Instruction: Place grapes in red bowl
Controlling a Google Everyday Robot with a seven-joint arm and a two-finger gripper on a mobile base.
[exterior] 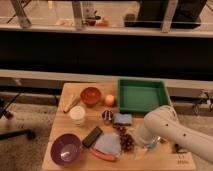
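Grapes [126,140] are seen lower ctr on tabletop [57,130], well apart from red bowl [91,95]. Gripper [143,149] is held just right of them, fingers wide, nothing gripped. Bunch may be shoved aside or crushed by an off-ctr approach.

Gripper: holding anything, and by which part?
Nothing held. The gripper is open, low beside the grapes, which lie untouched on the table.
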